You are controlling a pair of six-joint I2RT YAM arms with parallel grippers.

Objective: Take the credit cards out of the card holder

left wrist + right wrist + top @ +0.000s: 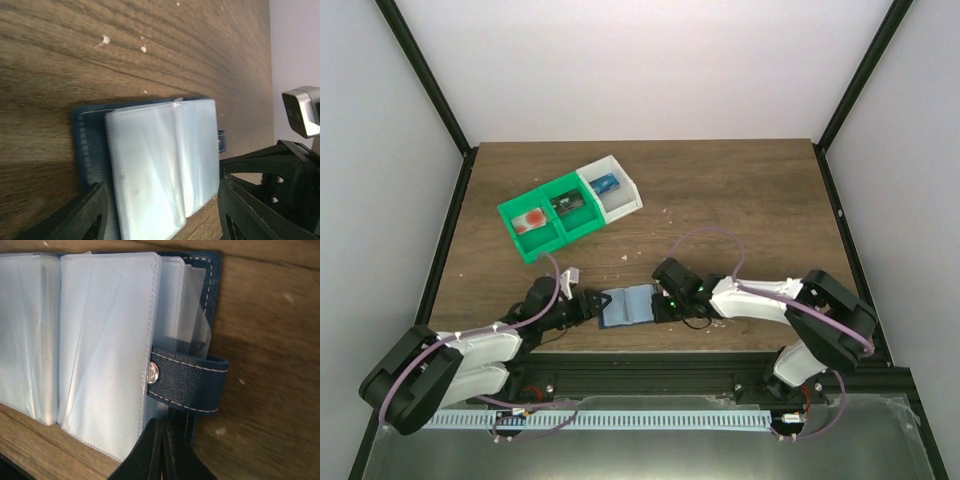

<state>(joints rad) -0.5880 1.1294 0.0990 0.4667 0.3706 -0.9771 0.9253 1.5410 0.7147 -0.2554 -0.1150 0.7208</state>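
The card holder (628,304) lies open on the table between my two grippers, navy cover down, clear pale plastic sleeves up. In the left wrist view the holder (150,165) sits between the fingers of my left gripper (160,205), which is open and straddles its near end without touching it. In the right wrist view my right gripper (162,429) is shut, its tips resting on the holder's (105,340) edge just below the navy snap tab (187,382). No card shows in the sleeves. In the top view the left gripper (592,304) and right gripper (658,303) flank the holder.
Two green trays (582,225) and a white tray (626,203) stand at the back left, holding a red-and-white card (532,221), a dark card (568,205) and a blue card (605,184). Small crumbs dot the wooden table (740,200).
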